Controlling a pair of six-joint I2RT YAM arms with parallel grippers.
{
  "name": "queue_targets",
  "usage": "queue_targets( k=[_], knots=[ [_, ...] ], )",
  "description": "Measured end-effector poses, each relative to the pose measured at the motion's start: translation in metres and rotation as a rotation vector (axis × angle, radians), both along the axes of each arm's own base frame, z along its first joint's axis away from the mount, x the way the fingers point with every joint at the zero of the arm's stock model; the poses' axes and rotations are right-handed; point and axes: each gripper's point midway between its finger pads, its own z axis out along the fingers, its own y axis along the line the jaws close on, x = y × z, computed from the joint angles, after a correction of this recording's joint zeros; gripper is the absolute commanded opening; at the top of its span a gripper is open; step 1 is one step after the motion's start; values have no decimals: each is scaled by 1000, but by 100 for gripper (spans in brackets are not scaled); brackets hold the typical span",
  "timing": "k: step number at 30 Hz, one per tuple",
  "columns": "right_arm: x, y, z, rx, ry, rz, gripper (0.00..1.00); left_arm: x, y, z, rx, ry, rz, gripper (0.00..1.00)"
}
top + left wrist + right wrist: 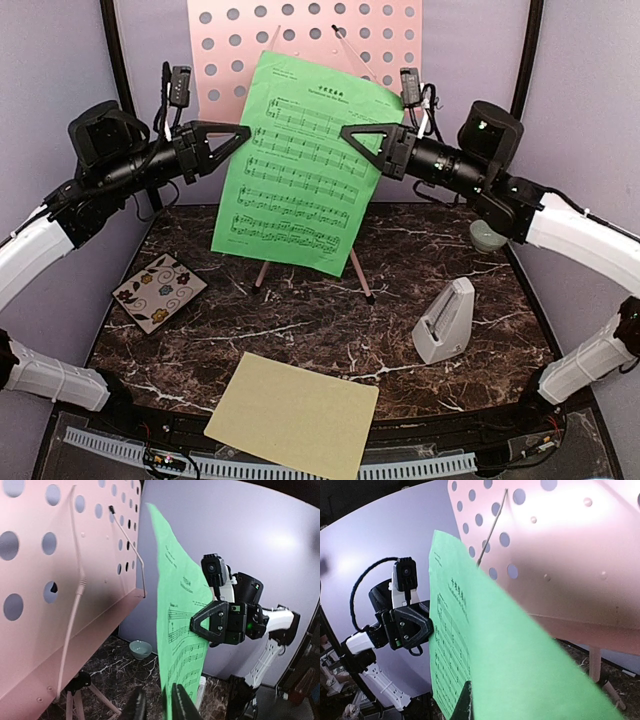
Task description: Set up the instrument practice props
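Sheet risk: green music sheet (300, 165) pinched by right hand (352, 135), left hand (240, 135) barely parted; it hangs in front of pink stand (230, 50).

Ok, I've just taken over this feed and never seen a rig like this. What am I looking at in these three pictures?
You have two robot arms bolted at the near edge of a table. The wide picture comes from a fixed camera above and behind them. The other two come from a camera on each wrist, each looking along its own jaws.

On the dark marble top are a pale yellow sheet, a grey metronome, a floral tile and a small bowl. A pink music stand is at the back.

Both arms are at the green music sheet in front of the stand. The right arm's jaws are shut on one edge. The left arm's jaws stand slightly apart around the other edge.
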Motion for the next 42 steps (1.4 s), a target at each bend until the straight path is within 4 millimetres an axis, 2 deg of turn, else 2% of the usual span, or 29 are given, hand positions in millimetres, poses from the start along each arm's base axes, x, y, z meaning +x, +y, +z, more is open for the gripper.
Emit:
queue_targets(
  k=[2, 5, 9, 14, 20, 28, 33, 36, 42],
  knots=[
    [4, -5, 12, -22, -15, -39, 0, 9, 5, 1, 0, 5, 61, 38],
    [5, -13, 39, -46, -60, -87, 0, 17, 13, 7, 5, -4, 134, 43],
    [0, -29, 79, -60, -145, -148, 0, 26, 25, 27, 13, -40, 226, 45],
    [-4, -46, 109, -119, -208, -222, 0, 30, 34, 45, 39, -113, 327, 47],
    [7, -60, 146, -141, -264, -336, 0, 47, 33, 67, 89, -186, 408, 48],
    [42, -56, 156, -184, -295, -473, 0, 66, 27, 81, 114, -230, 460, 53],
    [65, -57, 150, -218, -297, -579, 0, 71, 21, 84, 115, -236, 459, 56],
    [71, -62, 154, -220, -313, -628, 0, 73, 14, 88, 110, -241, 445, 56],
    [72, -71, 175, -179, -378, -692, 0, 82, 1, 94, 103, -245, 436, 56]
  ],
)
